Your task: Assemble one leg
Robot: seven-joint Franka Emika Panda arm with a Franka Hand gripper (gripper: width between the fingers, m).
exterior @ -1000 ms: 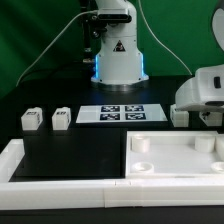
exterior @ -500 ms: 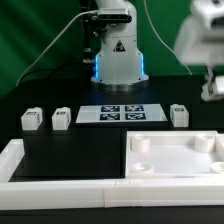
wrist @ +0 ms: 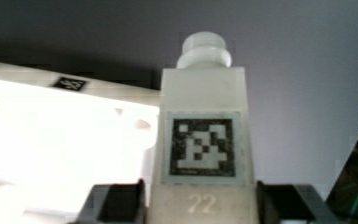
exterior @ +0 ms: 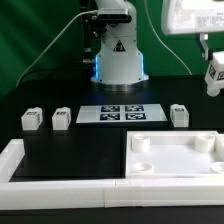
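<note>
DESK: What has the pincer got?

OPERATOR: My pincer (exterior: 211,58), high above the table (exterior: 70,150), is closed on one leg (exterior: 214,77). In the wrist view the fingers (wrist: 115,205) clamp the leg's two sides at its near end, tag to the camera, peg (wrist: 206,46) pointing away from the pincer.

DESK: And the step?

OPERATOR: I read it as carrying the leg to the panel (exterior: 175,160), which lies below the pincer and off toward the exterior view's left. To do it well I would stop over one socket (exterior: 141,145), hold the leg plumb, peg down, and line it up before I lower. Then down slowly, twisting only once the peg has found the hole. My hold is at the end farthest from the peg, so I judge a slanted touch could lever the leg in the fingers.

DESK: The surface, the room?

OPERATOR: Matte black table, likely little slip. A spare leg (exterior: 179,114) lies almost under the pincer, near the panel's far edge; a second spare (exterior: 62,117) and a third spare (exterior: 32,120) lie far off toward the exterior view's left, the marker board (exterior: 120,113) between them and the first. A white rail (exterior: 12,160) fences the table's near edge, well below the pincer. Behind the arm's base (exterior: 118,55) hangs a green curtain (exterior: 20,40), with open air all round the pincer
</note>
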